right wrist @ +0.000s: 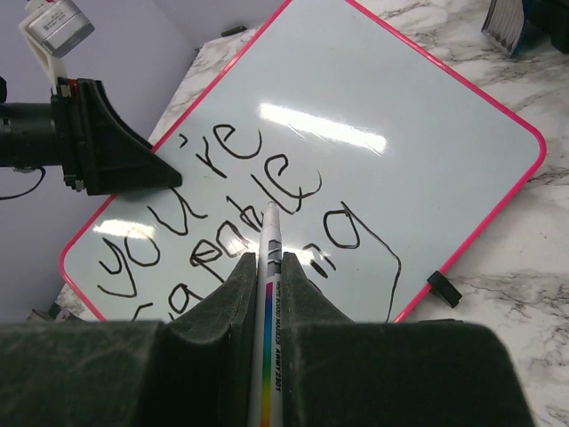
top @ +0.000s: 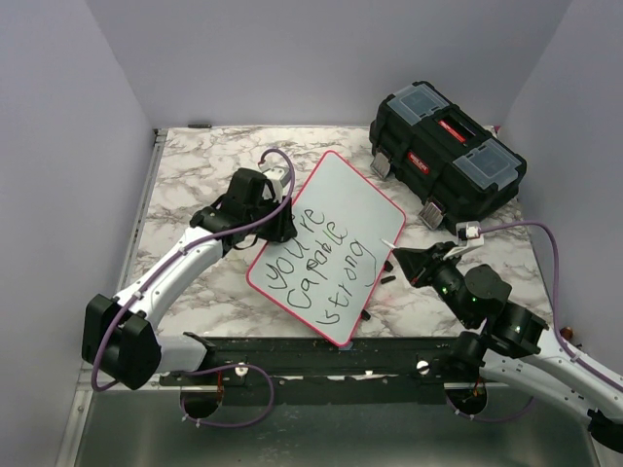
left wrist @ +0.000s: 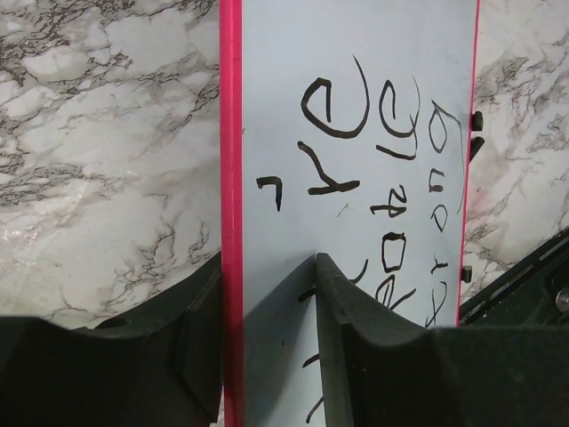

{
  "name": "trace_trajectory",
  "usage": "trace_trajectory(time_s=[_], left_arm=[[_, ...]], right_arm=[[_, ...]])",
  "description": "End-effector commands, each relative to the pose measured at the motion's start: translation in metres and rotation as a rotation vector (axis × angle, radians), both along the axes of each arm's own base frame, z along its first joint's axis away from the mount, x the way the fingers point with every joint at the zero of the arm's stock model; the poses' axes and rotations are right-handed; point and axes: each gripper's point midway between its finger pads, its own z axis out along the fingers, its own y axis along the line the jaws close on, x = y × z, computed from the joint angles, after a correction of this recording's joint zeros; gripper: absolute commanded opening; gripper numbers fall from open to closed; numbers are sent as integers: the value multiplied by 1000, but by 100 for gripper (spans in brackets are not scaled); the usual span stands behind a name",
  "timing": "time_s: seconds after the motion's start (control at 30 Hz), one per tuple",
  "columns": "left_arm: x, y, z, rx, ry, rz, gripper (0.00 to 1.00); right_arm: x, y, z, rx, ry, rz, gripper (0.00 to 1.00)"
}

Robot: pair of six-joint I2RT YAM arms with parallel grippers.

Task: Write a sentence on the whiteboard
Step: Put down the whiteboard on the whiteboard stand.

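Note:
The whiteboard (top: 343, 206) lies tilted on the marble table, white with a red-pink rim. The sentence (top: 316, 265) is on its near half in black: "you're capable strong", in three lines. My left gripper (top: 281, 222) rests at the board's left edge. In the left wrist view the gripper (left wrist: 267, 267) has its jaws apart astride the pink rim, one finger on the whiteboard (left wrist: 356, 53) beside the sentence (left wrist: 333, 116). My right gripper (top: 403, 263) is shut on a white marker (right wrist: 274, 233), tip over the sentence (right wrist: 222, 205) on the whiteboard (right wrist: 427, 133); the gripper (right wrist: 268, 260) hovers at the board's right edge.
A black toolbox (top: 448, 151) stands at the back right, close to the board's far corner. A small black clip (right wrist: 442, 287) sits on the board's rim. A black rail (top: 321, 355) runs along the table's near edge. Grey walls close in both sides.

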Motion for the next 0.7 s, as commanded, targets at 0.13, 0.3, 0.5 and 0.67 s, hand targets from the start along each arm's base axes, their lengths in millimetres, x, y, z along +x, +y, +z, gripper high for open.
trace_trajectory(time_s=[0.13,0.3,0.5,0.67], left_arm=[[-26,10,-14,97,55,-61,46],[-24,10,-2,92,32,-64,50],[-20,10,9,97,7,-65,55],[-15,13,27,109,-35,-59,58]], right_arm=[[0,-4,10,-1,-13,-15,1],[0,-4,9,-1,-13,-16,1],[0,-4,9,-3,-12,-13,1],[0,-4,8,-8,-10,-14,1]])
